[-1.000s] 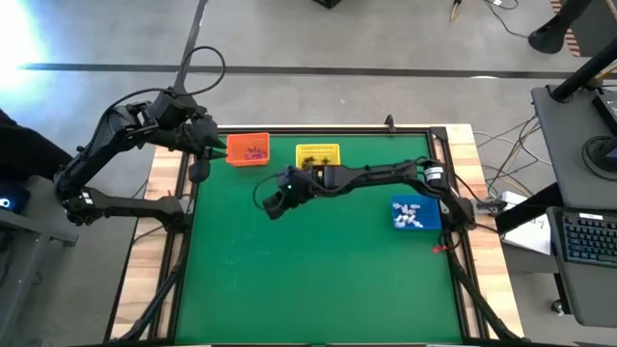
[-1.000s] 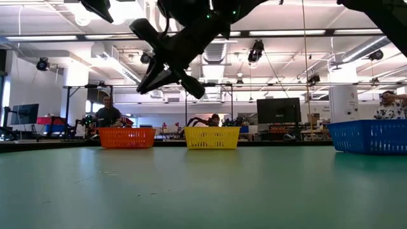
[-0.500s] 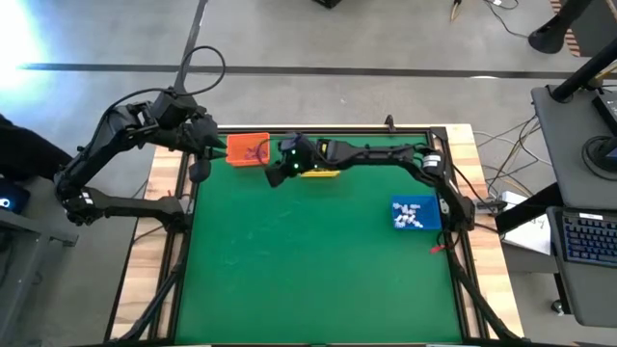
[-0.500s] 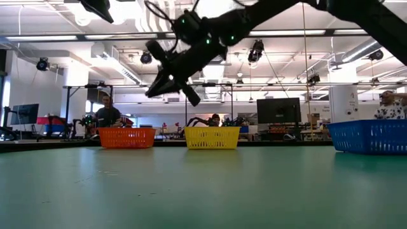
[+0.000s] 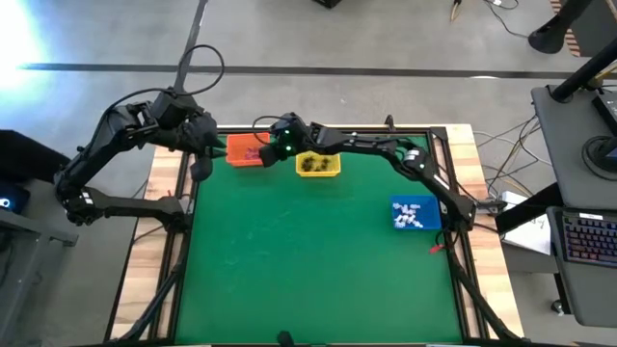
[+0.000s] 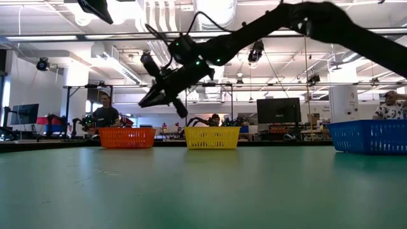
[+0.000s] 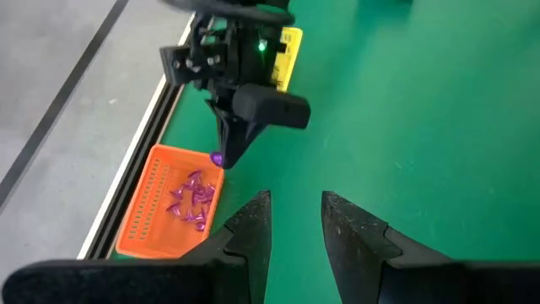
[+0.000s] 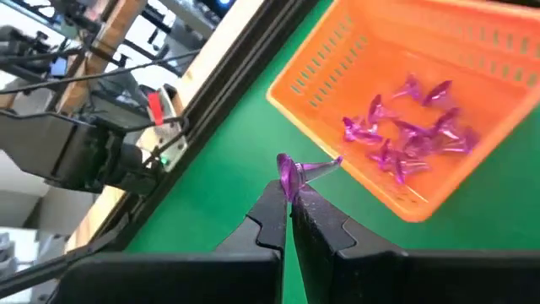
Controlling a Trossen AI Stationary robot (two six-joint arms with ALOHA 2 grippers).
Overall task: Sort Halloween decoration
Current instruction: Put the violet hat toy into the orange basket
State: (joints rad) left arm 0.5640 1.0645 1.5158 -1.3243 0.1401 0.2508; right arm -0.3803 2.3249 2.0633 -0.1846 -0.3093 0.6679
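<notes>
My right gripper (image 8: pixel 287 201) is shut on a tiny purple trinket (image 8: pixel 295 173), one piece of the Halloween decoration. It hangs in the air close to the rim of the orange basket (image 8: pixel 405 51), which holds several more purple trinkets (image 8: pixel 409 135). In the high view my right gripper (image 5: pixel 273 150) is at the table's far side, between the orange basket (image 5: pixel 246 151) and the yellow basket (image 5: pixel 318 165). My left gripper (image 7: pixel 295 211) is open and holds nothing, raised above the table's far left corner and looking down on the basket. My right gripper pinches the purple trinket's lower end (image 8: pixel 289 184) between the free ends of its two fingers. The fingers come slanting down from the table's right. The trinket sticks out beyond the fingertips, lifted clear of the table and beside the orange basket's rim (image 7: pixel 217 158).
The yellow basket (image 6: pixel 212 137) holds dark trinkets. A blue basket (image 5: pixel 415 214) with white trinkets stands at the table's right side. The green mat (image 5: pixel 308 270) spreads toward the near edge. People stand in the room beyond the table.
My right gripper has moved from over the middle of the table almost straight toward the far side, to beside the orange basket, staying at about the same height. Its fingers have stayed shut.
</notes>
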